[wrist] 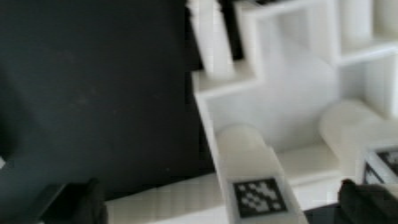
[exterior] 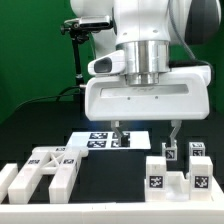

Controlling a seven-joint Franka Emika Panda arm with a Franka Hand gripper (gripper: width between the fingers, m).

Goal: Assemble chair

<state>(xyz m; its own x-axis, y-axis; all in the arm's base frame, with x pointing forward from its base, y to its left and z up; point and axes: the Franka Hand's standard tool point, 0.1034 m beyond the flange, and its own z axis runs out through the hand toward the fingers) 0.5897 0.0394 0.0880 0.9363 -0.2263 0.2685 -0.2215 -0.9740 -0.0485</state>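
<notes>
Hanging vertical, hand [exterior: 146, 135] spread, over chair parts [exterior: 172, 172]

We see bright, even light from above in the exterior view. There is soft glare on the glossy arm [exterior: 150, 100], and the white chair parts [exterior: 170, 168] are nearly blown out against the black table [exterior: 40, 140]. Shadows are faint. Both views are low-res. The wrist view is soft: close blocks [wrist: 294, 100] are out of focus and the tag [wrist: 262, 193] is smeared.

Green backdrop [exterior: 30, 60], black tabletop [exterior: 35, 132], thin dark stand [exterior: 79, 60] at the exterior view's left, even light
</notes>
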